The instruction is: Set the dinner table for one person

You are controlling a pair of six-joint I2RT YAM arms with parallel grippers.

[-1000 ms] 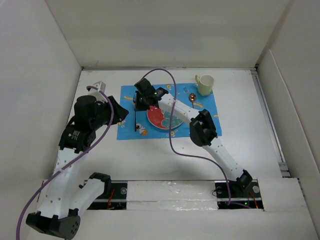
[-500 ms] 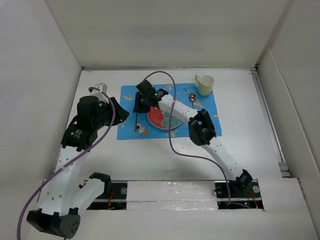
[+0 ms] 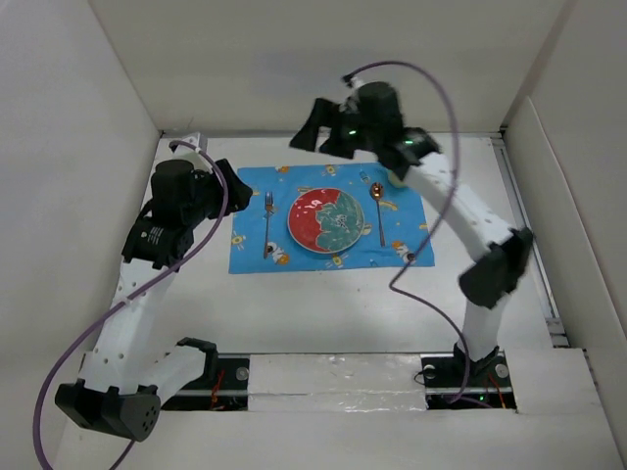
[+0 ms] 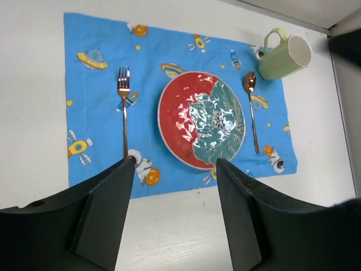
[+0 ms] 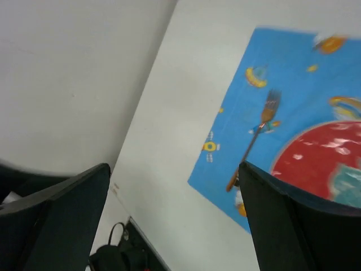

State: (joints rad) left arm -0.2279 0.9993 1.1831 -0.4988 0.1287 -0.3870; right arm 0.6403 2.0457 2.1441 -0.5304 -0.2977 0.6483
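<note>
The white dinner table point(image 3: 294, 304) carries a blue cartoon placemat point(image 3: 251, 257). On the mat a red and green plate point(image 3: 326, 219) sits in the middle. A fork point(image 3: 267, 220) lies to its left and a spoon point(image 3: 378, 211) to its right. A pale green mug point(image 4: 286, 56) stands on the mat's far right corner. My left gripper point(image 3: 233, 191) hovers left of the mat, open and empty point(image 4: 175, 164). High over the mat's far edge, my right gripper point(image 3: 315, 132) hangs wide open with nothing in it point(image 5: 174, 166). From there it looks down on the fork point(image 5: 260, 129).
White walls point(image 3: 88, 117) close in the table on the left, back and right. A purple cable point(image 3: 431, 225) loops from the right arm over the mat's right corner. A metal rail point(image 3: 529, 235) runs along the right edge. Black gear with wires point(image 5: 113, 254) sits at the near edge.
My right gripper opened, let go of the fork on the mat left of the plate, then rose and swung back. The left gripper opened wider and shifted slightly toward the far side.
</note>
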